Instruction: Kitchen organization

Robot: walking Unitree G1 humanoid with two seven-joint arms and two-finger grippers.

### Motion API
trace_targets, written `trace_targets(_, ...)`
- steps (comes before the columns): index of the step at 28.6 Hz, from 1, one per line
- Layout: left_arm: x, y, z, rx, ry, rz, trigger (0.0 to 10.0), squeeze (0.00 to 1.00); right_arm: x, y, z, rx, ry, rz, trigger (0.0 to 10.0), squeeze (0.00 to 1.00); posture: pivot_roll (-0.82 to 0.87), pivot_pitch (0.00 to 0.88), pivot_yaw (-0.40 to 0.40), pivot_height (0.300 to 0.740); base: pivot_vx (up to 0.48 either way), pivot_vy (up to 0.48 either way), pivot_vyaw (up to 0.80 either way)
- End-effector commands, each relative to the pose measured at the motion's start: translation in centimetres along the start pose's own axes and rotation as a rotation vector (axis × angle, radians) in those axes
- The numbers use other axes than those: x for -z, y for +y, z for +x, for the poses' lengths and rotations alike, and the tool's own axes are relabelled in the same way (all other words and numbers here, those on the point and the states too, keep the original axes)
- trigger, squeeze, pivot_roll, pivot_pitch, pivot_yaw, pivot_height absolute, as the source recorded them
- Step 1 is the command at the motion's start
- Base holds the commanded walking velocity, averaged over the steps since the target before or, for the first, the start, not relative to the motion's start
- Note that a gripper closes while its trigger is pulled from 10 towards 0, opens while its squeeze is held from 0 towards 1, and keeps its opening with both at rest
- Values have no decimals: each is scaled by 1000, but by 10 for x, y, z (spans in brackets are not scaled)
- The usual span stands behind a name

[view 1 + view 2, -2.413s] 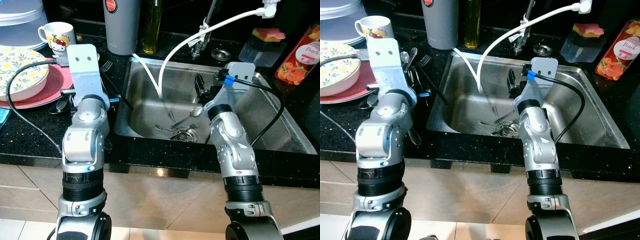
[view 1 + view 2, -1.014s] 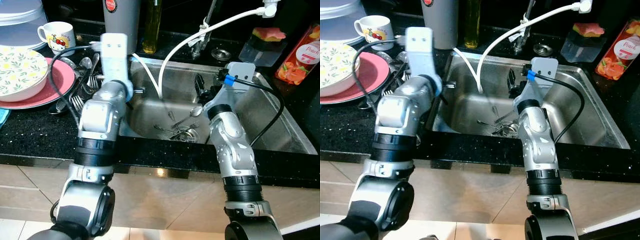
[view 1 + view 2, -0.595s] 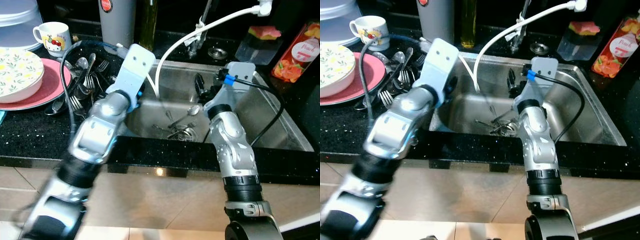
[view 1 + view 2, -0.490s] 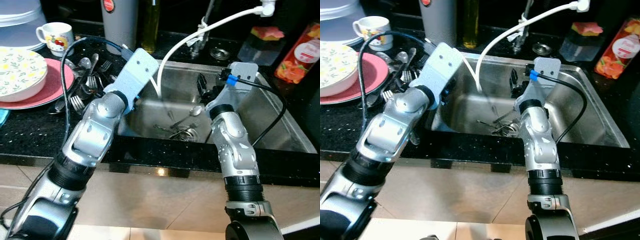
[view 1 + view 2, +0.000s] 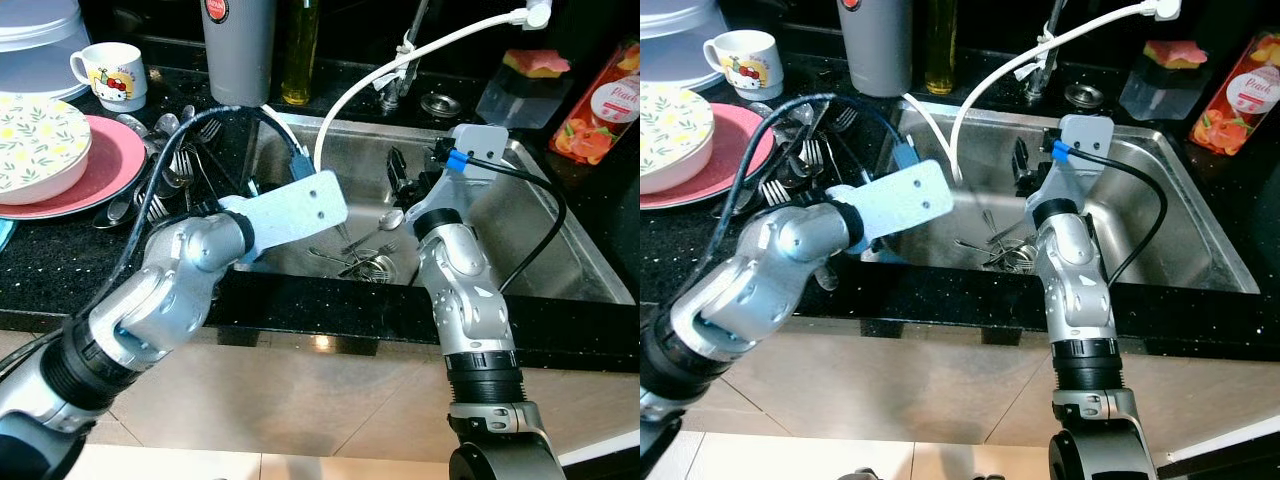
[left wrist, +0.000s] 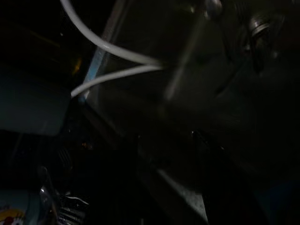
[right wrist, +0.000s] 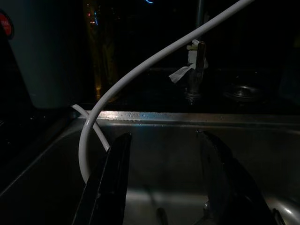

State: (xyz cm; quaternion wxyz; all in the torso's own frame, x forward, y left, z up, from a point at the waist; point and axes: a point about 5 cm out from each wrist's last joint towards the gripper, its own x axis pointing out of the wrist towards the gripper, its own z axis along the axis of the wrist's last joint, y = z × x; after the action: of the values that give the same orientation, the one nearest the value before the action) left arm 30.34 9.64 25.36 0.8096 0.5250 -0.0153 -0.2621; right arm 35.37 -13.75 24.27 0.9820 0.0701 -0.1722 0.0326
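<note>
Right gripper point(image 7: 161, 183): two long black fingers point(image 7: 110, 180) spread apart, nothing between them, held over the stainless steel sink basin point(image 5: 520, 240) and aimed at its back wall. Left gripper point(image 6: 168, 154): dark wrist view, two fingers apart with bare sink metal between, poised at the basin's left rim; from the head camera the fingers are hidden behind the grey wrist plate point(image 5: 295, 215), which reaches across the sink's left half. Loose cutlery, forks and a spoon point(image 5: 365, 250), lies on the basin floor around the drain, between the two arms, below and in front of both jaws, touched by neither. A white hose point(image 5: 400, 65) arcs from the tap side down into the basin, passing just ahead of the right fingers. Left of the sink, on the black speckled countertop point(image 5: 60, 265), a second heap of forks and spoons point(image 5: 165, 175) lies beside a pink plate point(image 5: 105, 165) carrying a floral-patterned bowl point(image 5: 40, 140). Behind: white cartoon mug point(image 5: 105, 70), grey cylindrical container point(image 5: 240, 50), yellow oil bottle point(image 5: 300, 50). Right of the tap: sponge point(image 5: 535, 65) on a clear tub, red peach juice carton point(image 5: 605, 105).
</note>
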Motion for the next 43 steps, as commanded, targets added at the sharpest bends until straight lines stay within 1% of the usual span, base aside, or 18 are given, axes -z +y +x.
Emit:
trace_targets(1,2,-5,-2,24,3,44,10000,0,3,-3,-1,10,8,6,10000,0,272,93,-89,740,0,0,0)
trace_targets(6,18,-15,0,26,76,79,10000,0,4,-1,-1,5,7,12,10000,0,278,83,-87,740,0,0,0)
trace_targets(15,31,-26,5,39,123,150,10000,0,3,0,0,4,1,13,10000,0,278,71,-82,740,0,0,0)
trace_targets(16,32,-28,6,39,127,154,10000,153,3,0,0,4,0,13,10000,0,277,69,-81,740,0,0,0)
trace_targets(17,33,-28,6,38,131,158,10000,392,3,0,0,5,-1,13,10000,0,277,69,-81,740,0,0,0)
trace_targets(18,34,-29,7,37,132,161,10000,882,3,0,0,5,-2,14,10000,0,277,69,-81,740,0,0,0)
trace_targets(19,35,-29,8,32,137,160,10000,1000,3,0,0,5,-3,14,10000,0,277,69,-81,740,0,0,0)
trace_targets(26,37,-21,11,3,155,155,10000,1000,2,0,1,6,-4,14,10000,0,280,71,-81,740,0,0,0)
trace_targets(27,39,-20,12,6,159,150,10000,780,2,0,1,7,-5,14,10000,0,280,71,-81,740,0,0,0)
trace_targets(28,39,-20,12,6,159,150,10000,780,2,0,1,7,-5,14,10000,0,280,71,-81,740,0,0,0)
trace_targets(29,40,-18,13,1,165,149,10000,0,2,-1,1,8,-5,14,10000,0,280,71,-81,740,0,0,0)
trace_targets(37,50,-10,21,-12,190,177,10000,0,2,0,0,11,-5,16,10000,0,274,78,-76,740,0,0,0)
trace_targets(38,52,-9,23,-19,196,184,9686,0,2,-1,0,13,-5,16,10000,0,272,80,-76,740,0,0,0)
trace_targets(39,53,-8,25,-25,201,189,7137,0,2,-1,0,15,-5,16,10000,0,272,80,-76,740,0,0,0)
trace_targets(40,53,-8,25,-25,201,189,7137,0,2,-1,0,15,-5,16,10000,0,272,80,-76,740,0,0,0)
trace_targets(41,55,-7,27,-36,204,190,5137,0,2,-2,0,17,-5,15,10000,0,270,82,-77,740,0,0,0)
trace_targets(42,55,-7,27,-36,204,190,5137,0,2,-2,0,17,-5,15,10000,0,270,82,-77,740,0,0,0)
trace_targets(43,56,-7,30,-44,204,187,2902,0,2,-2,0,17,-5,15,10000,0,268,82,-76,740,0,0,0)
